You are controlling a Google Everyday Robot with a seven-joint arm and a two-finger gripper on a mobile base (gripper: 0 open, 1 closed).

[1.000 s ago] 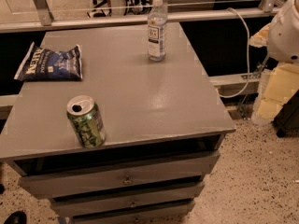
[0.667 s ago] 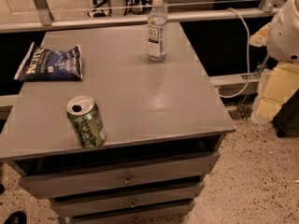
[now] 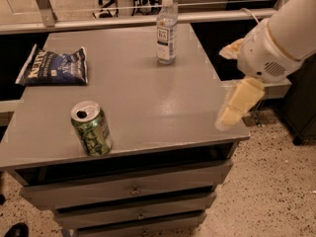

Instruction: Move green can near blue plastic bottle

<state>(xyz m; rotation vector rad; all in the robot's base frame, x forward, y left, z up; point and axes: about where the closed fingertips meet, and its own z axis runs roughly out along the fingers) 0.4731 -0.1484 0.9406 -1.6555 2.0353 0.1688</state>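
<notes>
The green can [image 3: 92, 130] stands upright near the front left corner of the grey table [image 3: 148, 90], its silver top with the opening facing up. The blue plastic bottle [image 3: 166, 31], clear with a white cap and a white and dark blue label, stands upright at the back of the table, right of centre. The two are far apart. My gripper [image 3: 233, 107], pale yellow on a white arm, hangs over the table's right front edge, well to the right of the can and in front of the bottle. It holds nothing that I can see.
A flat dark blue chip bag [image 3: 54, 65] lies at the back left of the table. Drawers [image 3: 133, 189] sit under the tabletop. A metal rail [image 3: 98, 21] runs behind the table. Speckled floor lies to the right.
My arm has swung in from the right, and the gripper now hangs over the table's right front edge. The can, bottle and bag have not moved.
</notes>
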